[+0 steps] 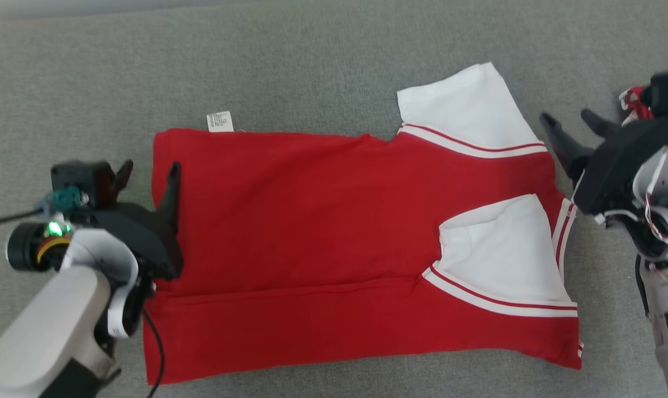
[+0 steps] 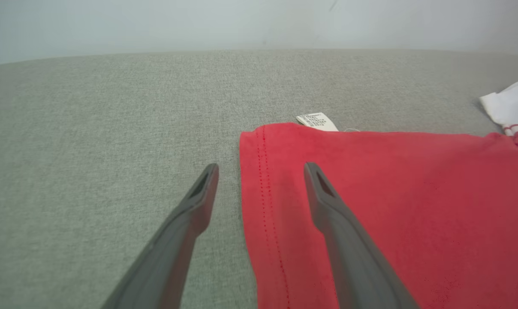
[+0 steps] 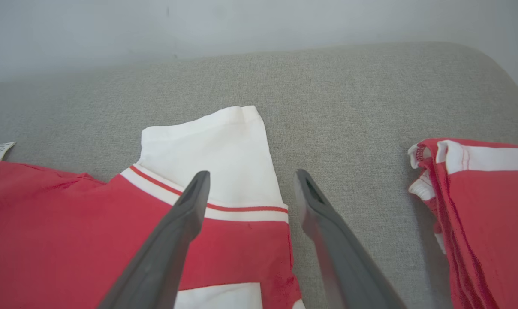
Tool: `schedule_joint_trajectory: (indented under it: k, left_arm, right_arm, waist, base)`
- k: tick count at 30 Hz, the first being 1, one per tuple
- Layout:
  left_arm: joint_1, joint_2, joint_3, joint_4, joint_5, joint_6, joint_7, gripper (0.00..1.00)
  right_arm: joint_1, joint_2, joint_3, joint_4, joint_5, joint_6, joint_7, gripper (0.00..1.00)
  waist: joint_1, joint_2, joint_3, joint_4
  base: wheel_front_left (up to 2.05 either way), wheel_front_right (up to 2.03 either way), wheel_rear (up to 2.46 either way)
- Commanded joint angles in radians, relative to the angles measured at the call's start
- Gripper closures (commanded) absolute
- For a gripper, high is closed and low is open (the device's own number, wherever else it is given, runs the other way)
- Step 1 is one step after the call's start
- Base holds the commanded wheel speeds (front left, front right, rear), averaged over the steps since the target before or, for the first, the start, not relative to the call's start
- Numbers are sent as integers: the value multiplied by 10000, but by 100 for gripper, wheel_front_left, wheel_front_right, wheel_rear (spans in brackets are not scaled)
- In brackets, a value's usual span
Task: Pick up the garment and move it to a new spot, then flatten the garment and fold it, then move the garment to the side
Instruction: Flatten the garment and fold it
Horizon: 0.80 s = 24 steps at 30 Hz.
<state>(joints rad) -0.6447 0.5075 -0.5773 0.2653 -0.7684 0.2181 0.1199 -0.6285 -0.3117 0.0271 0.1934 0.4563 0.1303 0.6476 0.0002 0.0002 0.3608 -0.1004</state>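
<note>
We see a red knit shirt (image 1: 312, 221) with white sleeves (image 1: 466, 105) trimmed in red-and-white stripes | we note its white printed label (image 1: 219, 121) | we read the woven fabric surface (image 1: 312, 66) as mottled grey | we log another red-and-white cloth bundle (image 3: 486, 214).

Likely a home: grey upholstered cushion (image 3: 370, 86) backed by a plain pale wall (image 3: 242, 25).

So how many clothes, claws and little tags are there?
Clothes: 2, the flat shirt and a bunched garment
Claws: 2, the left claw and the right claw, both open
Tags: 1, the white tag
Total: 5
</note>
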Motion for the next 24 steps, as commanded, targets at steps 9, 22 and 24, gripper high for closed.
schedule_joint_trajectory:
  k: [9, 22, 24]
  left_arm:
    - [-1823, -30, -295, 1757, 424, -419, 710, 0]
    - [-2255, -273, -750, 2392, 163, -880, 1780, 0]
    - [-2260, -289, -810, 2424, 203, -861, 1846, 0]
  right_arm:
    - [-1931, -284, 937, 1838, 151, 2, -904, 0]
    - [-2844, -542, 1583, 2892, 515, 2, -1379, 0]
    - [-2948, -554, 1694, 3037, 572, 2, -1341, 0]
  waist:
    - [-2, -2, 994, -247]
    - [-2, -2, 1282, -12]
    - [-2, -2, 1314, 5]
  base:
    - [0, 0, 0]
    - [0, 0, 0]
    - [0, 0, 0]
